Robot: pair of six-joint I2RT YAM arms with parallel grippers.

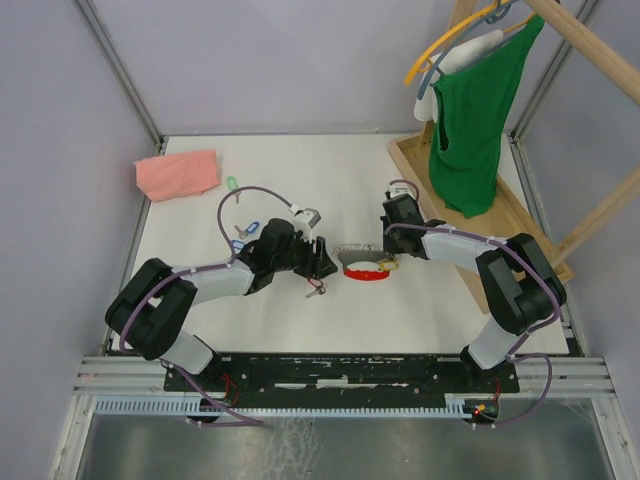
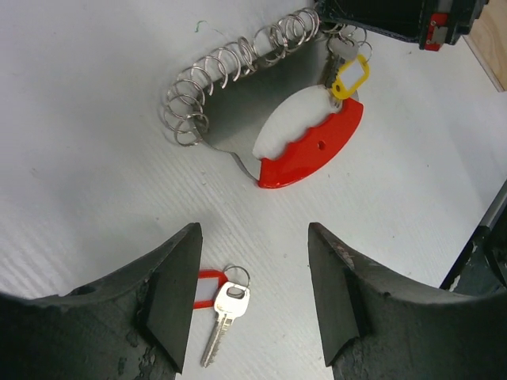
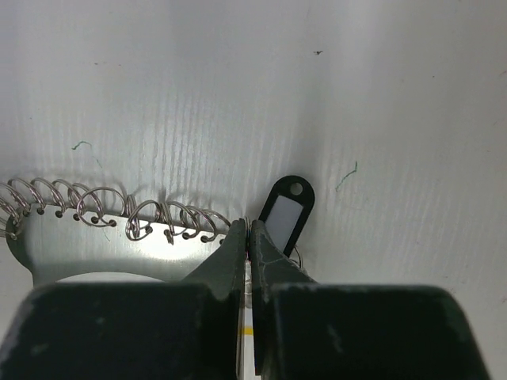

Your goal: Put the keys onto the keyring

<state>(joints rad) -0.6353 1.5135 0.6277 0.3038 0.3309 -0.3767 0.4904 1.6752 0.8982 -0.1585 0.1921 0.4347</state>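
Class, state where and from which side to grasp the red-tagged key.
Pinch the key across its broad head, coming straight down: it lies flat on the table, its blade is thin, and its red tag sits partly behind the left gripper.

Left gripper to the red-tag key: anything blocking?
Nothing visible. The red-tag key lies on bare table right under the open left gripper. The keyring sits apart, farther ahead.

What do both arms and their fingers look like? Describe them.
Left arm and right arm: black joints, pale grey links, looping lilac cables. Left fingers are black, broad, tapered wedges; right fingers black too, narrowing at their tips.
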